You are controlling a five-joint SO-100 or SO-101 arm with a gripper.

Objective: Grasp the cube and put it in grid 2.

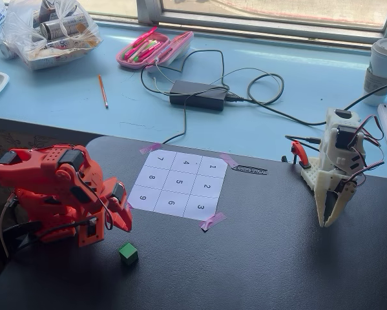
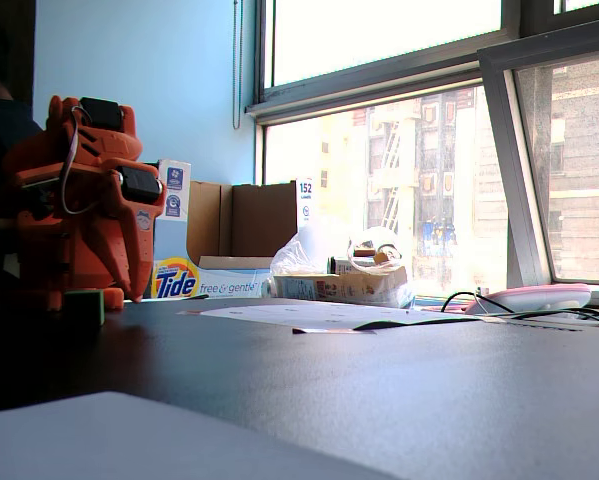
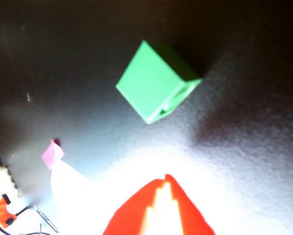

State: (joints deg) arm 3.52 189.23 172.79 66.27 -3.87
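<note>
One dark table [image 1: 277,258] holds an orange arm folded at the left of a fixed view, its gripper [image 1: 123,223] empty with fingertips together. Grid 2 [image 1: 207,186] lies on the taped sheet; the cube [image 1: 128,253] sits just beyond the gripper, well apart from grid 2.

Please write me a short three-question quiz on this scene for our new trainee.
1. True or false: the green cube already sits on the numbered sheet.
2. In the fixed view from above, which printed square lies between 1 and 3? A) 5 B) 2 C) 8
3. In the wrist view, is anything between the orange gripper jaws?

Key
1. False; it rests on the dark table, off the sheet.
2. B, square 2.
3. No; the tips are together and the cube lies ahead.
</note>
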